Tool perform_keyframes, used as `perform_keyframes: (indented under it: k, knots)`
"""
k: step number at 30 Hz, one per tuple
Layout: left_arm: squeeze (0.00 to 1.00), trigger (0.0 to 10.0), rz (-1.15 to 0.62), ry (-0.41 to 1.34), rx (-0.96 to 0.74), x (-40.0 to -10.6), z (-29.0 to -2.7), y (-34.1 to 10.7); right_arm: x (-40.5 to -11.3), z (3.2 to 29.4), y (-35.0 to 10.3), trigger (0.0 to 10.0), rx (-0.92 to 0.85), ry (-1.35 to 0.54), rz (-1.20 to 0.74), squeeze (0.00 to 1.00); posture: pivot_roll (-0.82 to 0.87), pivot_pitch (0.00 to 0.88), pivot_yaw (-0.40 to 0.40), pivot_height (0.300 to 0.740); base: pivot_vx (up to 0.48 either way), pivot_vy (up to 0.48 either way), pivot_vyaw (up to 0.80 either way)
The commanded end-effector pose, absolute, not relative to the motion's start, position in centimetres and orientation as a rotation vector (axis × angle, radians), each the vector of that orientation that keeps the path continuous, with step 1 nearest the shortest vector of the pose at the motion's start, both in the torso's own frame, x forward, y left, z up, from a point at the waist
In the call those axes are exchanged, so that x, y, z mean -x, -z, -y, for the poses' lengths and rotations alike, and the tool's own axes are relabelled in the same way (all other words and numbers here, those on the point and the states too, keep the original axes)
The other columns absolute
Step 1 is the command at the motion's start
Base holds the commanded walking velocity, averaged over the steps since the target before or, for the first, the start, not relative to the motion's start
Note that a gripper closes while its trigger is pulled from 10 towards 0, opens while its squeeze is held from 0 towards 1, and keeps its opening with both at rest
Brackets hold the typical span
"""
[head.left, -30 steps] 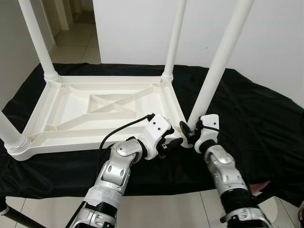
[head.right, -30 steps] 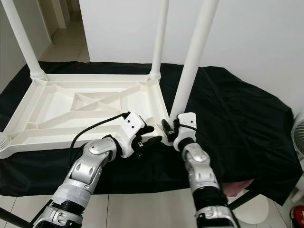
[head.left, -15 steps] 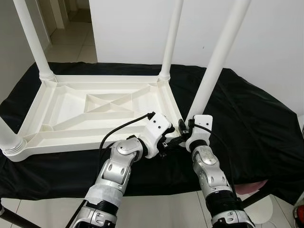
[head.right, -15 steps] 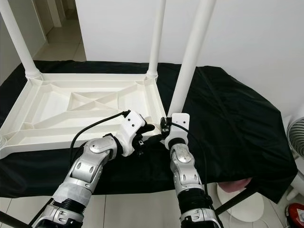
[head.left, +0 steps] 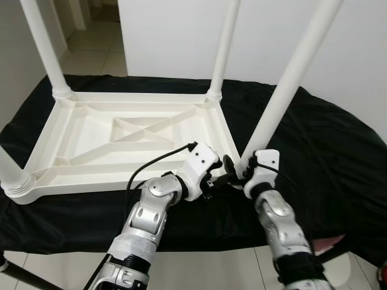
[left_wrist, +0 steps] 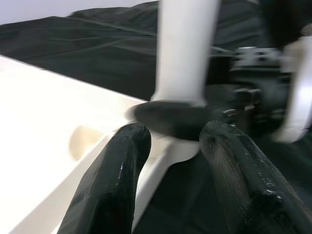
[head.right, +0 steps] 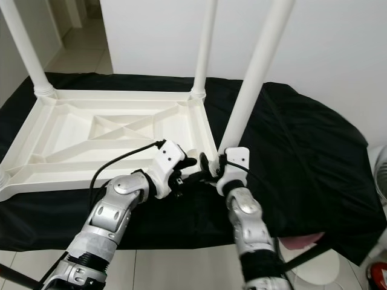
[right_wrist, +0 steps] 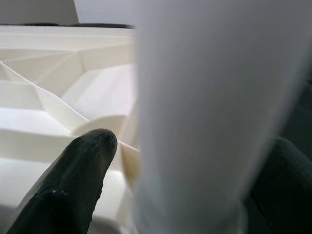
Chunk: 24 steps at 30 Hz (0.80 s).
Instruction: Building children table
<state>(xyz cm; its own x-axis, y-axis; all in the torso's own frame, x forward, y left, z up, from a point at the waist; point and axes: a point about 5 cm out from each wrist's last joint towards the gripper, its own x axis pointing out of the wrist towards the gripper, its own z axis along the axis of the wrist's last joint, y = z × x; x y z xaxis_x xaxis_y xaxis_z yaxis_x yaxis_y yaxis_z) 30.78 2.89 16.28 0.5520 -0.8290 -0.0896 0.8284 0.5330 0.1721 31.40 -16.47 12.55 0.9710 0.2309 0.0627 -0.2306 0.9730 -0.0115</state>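
White plastic table top [head.left: 130, 142] lies upside down on a black cloth [head.left: 314, 145], ribbed underside up. Going left to right: near-left leg [head.left: 12, 172] is cut off by the frame edge, only its base collar visible; far-left leg [head.left: 45, 51] and far-right leg [head.left: 222, 48] stand upright in their corner sockets, tops out of frame. Left gripper [head.left: 216, 180] sits at the near-right corner of the top, fingers [left_wrist: 114, 180] spread apart and holding nothing; in the left wrist view they point at the corner's edge, with a blurred black finger of the other gripper crossing just beyond them. Near-right leg [head.left: 287, 84] leans slightly, its foot at the near-right corner socket; the joint itself is hidden behind both grippers, so seating depth can't be read. Right gripper [head.left: 237, 171] is open around the base of that leg: in the right wrist view the leg [right_wrist: 204, 112] is a blurred white column between one finger [right_wrist: 73, 175] and the other at the far edge of the picture. Right side of the cloth drapes off the support; a pink patch [head.left: 326, 243] below it is too cut off to identify.
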Motion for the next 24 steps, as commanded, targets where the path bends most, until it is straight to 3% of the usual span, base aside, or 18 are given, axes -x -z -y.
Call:
perform_keyframes:
  k: [1,2,9,15,24]
  knots:
    - [0.0,10.0,0.005,0.807,-0.208,-31.4,-3.3,-16.1,-31.1,16.8,-12.5,10.0,0.005,-0.252,0.063,1.0,0.06,0.0,-0.074,0.74,0.0,0.0,0.0]
    - [0.0,10.0,0.002,0.808,-0.208,-31.3,-3.4,-16.0,-31.0,17.4,-12.4,10.0,0.014,-0.289,0.056,0.0,0.06,0.0,-0.072,0.74,0.0,0.0,0.0]
    - [0.0,10.0,-0.003,0.825,-0.26,-31.2,-3.5,-15.6,-31.0,19.3,-12.6,10.0,0.079,-0.435,0.058,0.0,0.05,0.0,-0.063,0.74,0.0,0.0,0.0]
    - [0.0,10.0,-0.003,0.832,-0.253,-31.3,-3.5,-15.7,-31.4,19.2,-12.6,10.0,0.091,-0.508,0.037,0.0,0.05,0.0,-0.061,0.74,0.0,0.0,0.0]
    - [0.0,10.0,-0.003,0.857,-0.263,-31.1,-3.5,-15.7,-34.2,17.5,-12.8,10.0,0.099,-0.593,0.017,0.0,0.06,0.0,-0.06,0.74,0.0,0.0,0.0]
